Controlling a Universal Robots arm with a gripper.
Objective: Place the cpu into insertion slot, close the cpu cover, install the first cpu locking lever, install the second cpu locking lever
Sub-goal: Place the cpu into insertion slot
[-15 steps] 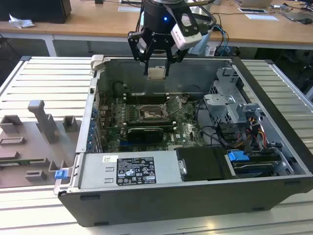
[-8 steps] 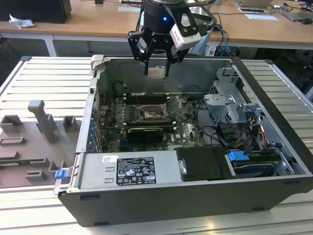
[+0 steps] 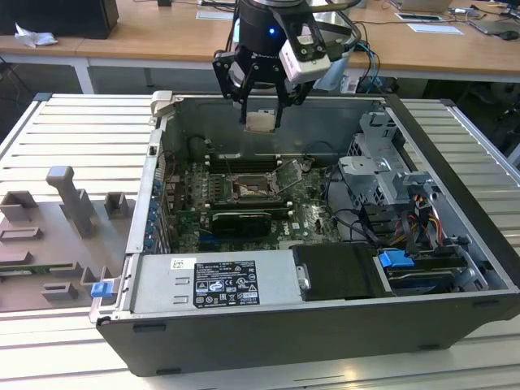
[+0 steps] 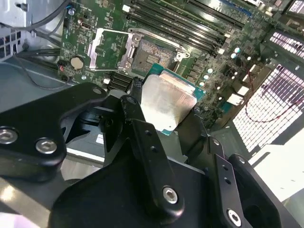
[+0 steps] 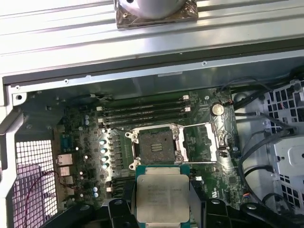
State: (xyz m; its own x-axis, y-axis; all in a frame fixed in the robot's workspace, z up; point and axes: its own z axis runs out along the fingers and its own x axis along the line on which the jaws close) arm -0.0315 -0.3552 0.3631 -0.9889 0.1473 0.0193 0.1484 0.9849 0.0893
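1. The cpu [image 5: 162, 197] is clamped flat between the fingers of my gripper [image 3: 262, 118], in the air above the open case [image 3: 268, 325] and touching nothing else.
2. The insertion slot [image 5: 156, 145] lies bare near the middle of the green board [image 5: 76, 142], with the cpu cover [image 5: 198, 125] swung open beside it.
3. I judge that the first step, placing the cpu, is in hand. It calls for squaring the cpu's edges to the insertion slot and a level, gentle descent.

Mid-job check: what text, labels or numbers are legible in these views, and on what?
Nothing is legible.
White label on the silver power supply: print and symbols, too small to read.
cpu, held in the fingers: faint engraved lines, unreadable.
Green circuit board: tiny white markings, unreadable.
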